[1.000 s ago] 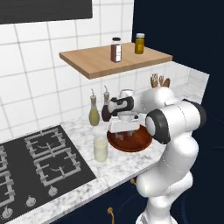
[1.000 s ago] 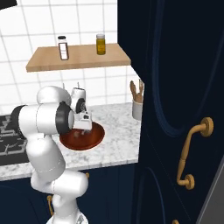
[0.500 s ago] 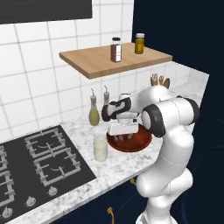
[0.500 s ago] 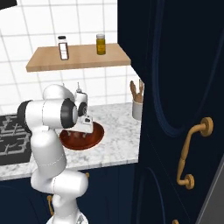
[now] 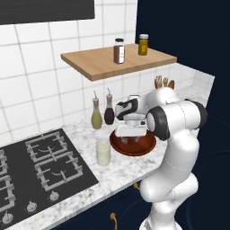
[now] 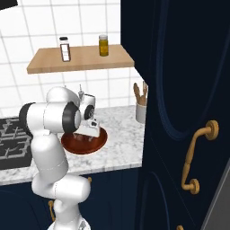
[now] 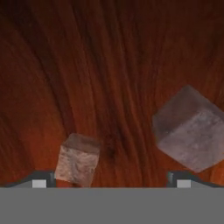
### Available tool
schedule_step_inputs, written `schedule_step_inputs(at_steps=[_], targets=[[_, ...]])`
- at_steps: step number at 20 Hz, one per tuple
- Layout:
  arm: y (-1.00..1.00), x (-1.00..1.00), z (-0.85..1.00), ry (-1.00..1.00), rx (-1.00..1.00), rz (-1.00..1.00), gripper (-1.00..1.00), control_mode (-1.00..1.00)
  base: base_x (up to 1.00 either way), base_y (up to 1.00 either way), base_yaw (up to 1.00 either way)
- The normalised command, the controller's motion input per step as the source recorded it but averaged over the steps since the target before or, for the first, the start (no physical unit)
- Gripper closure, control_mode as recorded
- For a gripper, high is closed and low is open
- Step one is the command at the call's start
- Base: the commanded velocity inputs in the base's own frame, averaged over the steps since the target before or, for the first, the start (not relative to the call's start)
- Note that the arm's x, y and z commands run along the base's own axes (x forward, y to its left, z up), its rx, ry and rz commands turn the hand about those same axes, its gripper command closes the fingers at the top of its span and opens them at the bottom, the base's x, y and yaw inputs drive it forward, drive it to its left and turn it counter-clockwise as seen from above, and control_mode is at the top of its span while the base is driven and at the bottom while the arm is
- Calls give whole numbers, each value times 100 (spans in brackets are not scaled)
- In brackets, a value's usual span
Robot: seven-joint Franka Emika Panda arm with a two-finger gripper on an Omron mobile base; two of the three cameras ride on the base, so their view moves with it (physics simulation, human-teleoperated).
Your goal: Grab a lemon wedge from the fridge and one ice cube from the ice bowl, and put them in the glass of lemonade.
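Gripper (image 7: 111, 181) wide open, low inside ice bowl (image 5: 134, 146) over two cubes — nothing held; glass of lemonade (image 5: 103, 152) w/o ice yet.

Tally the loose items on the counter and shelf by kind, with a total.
Jars on the shelf: 2 (dark jar, amber jar)
Slim-necked bottles: 2 (olive bottle, dark bottle)
Glass of lemonade: 1
Ice bowl: 1
Ice cubes in it: 2 (small cube, large cube)
Utensil pot: 1
Total: 9
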Motion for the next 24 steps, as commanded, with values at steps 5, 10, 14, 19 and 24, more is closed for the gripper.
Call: schedule_step_inputs(at_steps=[5, 10, 14, 19, 24], targets=[[-11, 0, 0, -2, 0, -5, -100, -100, 0, 0, 0], [1, -4, -2, -6, 0, 0, -100, -100, 0, 0, 0], [-1, -11, 0, -11, 0, 0, -100, -100, 0, 0, 0], [-11, -27, 2, -3, 0, 0, -100, -100, 0, 0, 0], [-13, -7, 17, -1, 0, 0, -100, -100, 0, 0, 0]])
